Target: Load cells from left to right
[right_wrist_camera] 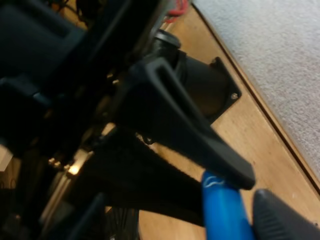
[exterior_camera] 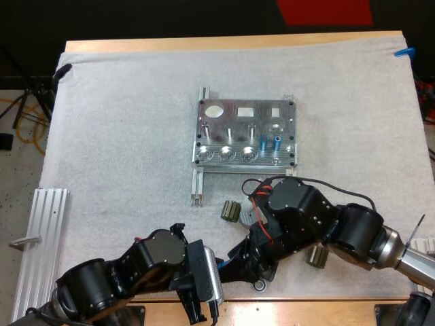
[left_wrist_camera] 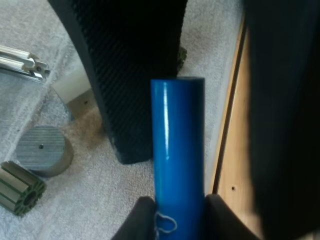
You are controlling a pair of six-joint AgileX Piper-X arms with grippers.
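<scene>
A blue cylinder (left_wrist_camera: 178, 160) is pinched at its near end by my left gripper (left_wrist_camera: 177, 212), shut on it high above the mat's front edge. The right gripper (right_wrist_camera: 247, 192) is open around the same blue cylinder (right_wrist_camera: 220, 207): one finger rests against its side and the other stands clear. In the high view both grippers meet low at the front, left gripper (exterior_camera: 212, 270) and right gripper (exterior_camera: 253, 266). The metal fixture (exterior_camera: 245, 132) sits mid-mat with two blue cylinders (exterior_camera: 270, 142) standing in it.
Small dark ribbed parts lie on the mat (exterior_camera: 231, 212), (exterior_camera: 316, 256). A grey round part (left_wrist_camera: 41, 150) and a green ribbed part (left_wrist_camera: 20, 187) lie close by the cylinder. An aluminium rail block (exterior_camera: 41, 238) sits at the left, and the wooden table edge (left_wrist_camera: 235, 165) runs beside the grippers.
</scene>
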